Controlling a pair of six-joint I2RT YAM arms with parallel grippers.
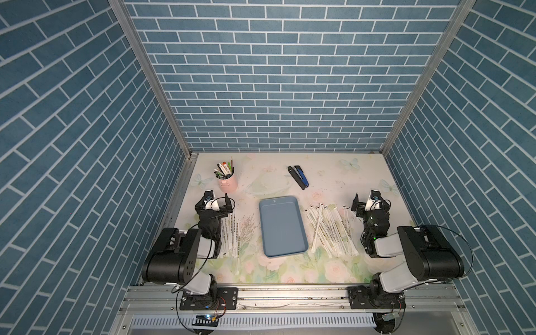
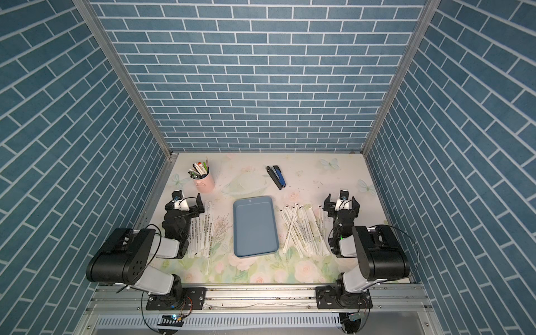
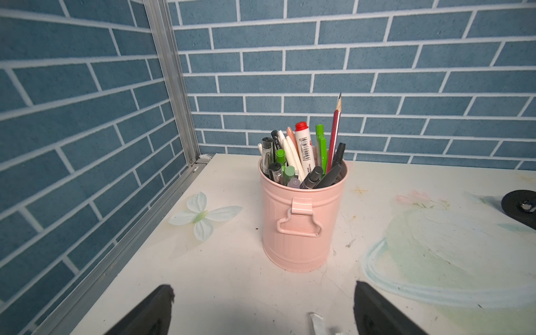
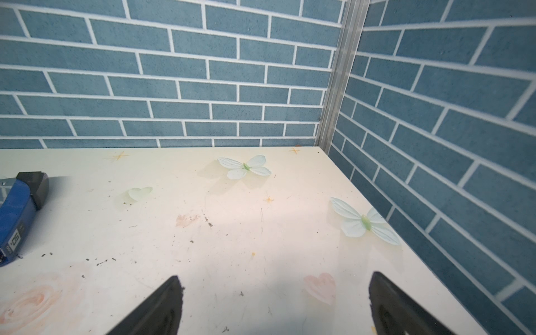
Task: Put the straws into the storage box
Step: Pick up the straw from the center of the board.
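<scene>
A shallow blue-grey tray point(image 1: 282, 226) point(image 2: 255, 226) with rounded corners and a low rim lies flat mid-table. Its long sides run from 12 to 6 o'clock and its floor is bare. At its 3 o'clock, just beside the rim, a pile of straws point(image 1: 330, 229) point(image 2: 304, 229) lies loose and criss-crossed. They are white and paper-wrapped with small black print, most slanting from 11 to 5, and one lies across them from 1 to 7. At the tray's 9 o'clock, a little apart, a row of straws point(image 1: 233, 232) point(image 2: 207, 229) lies side by side, running 12 to 6 and partly hidden. One of them reaches farther toward 6.
</scene>
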